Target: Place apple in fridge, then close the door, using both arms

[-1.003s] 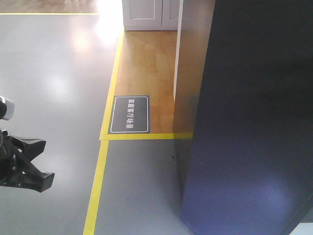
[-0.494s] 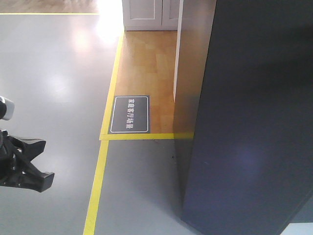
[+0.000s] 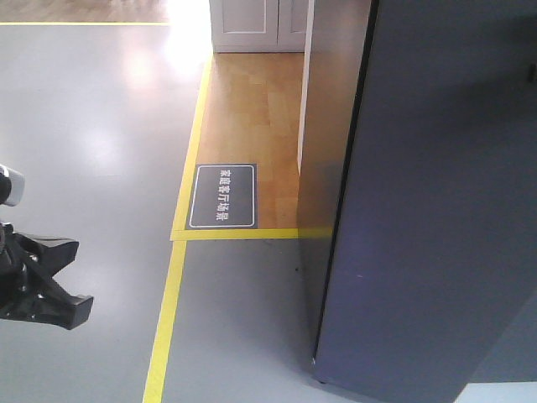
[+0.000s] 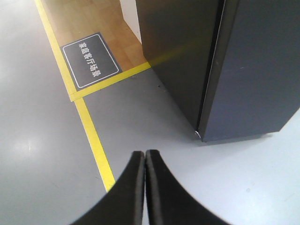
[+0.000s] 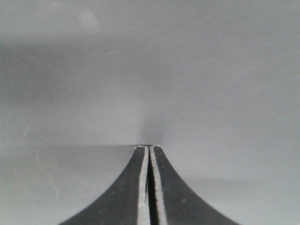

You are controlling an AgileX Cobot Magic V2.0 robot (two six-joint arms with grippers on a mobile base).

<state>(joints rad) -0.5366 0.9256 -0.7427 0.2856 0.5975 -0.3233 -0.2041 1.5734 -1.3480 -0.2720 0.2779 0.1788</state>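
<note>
The floor (image 3: 92, 126) is glossy grey, crossed by yellow tape lines (image 3: 164, 319) that frame a patch of wood flooring (image 3: 252, 109). A white cabinet (image 3: 256, 25) stands at the far end of that patch.

The fridge (image 3: 331, 151) rises at the right of the front view, its dark grey side facing the camera. The door (image 3: 445, 218) fills most of the right half as a flat dark grey panel, still partly open, its free right edge out toward the camera, with a thin dark seam showing at the hinge side. The left wrist view shows the same seam running down to the bottom corner of the door (image 4: 262, 70), near the floor.

A black sign (image 3: 222, 196) with white characters lies on the wood just inside the yellow line.

The left pincer (image 4: 144, 157) hangs over the grey floor, well apart from the fridge, its fingers pressed together and holding nothing. The right pincer (image 5: 149, 149) is also pressed together, its tips touching a plain grey surface that fills its view.

The apple is not visible in any view.
</note>
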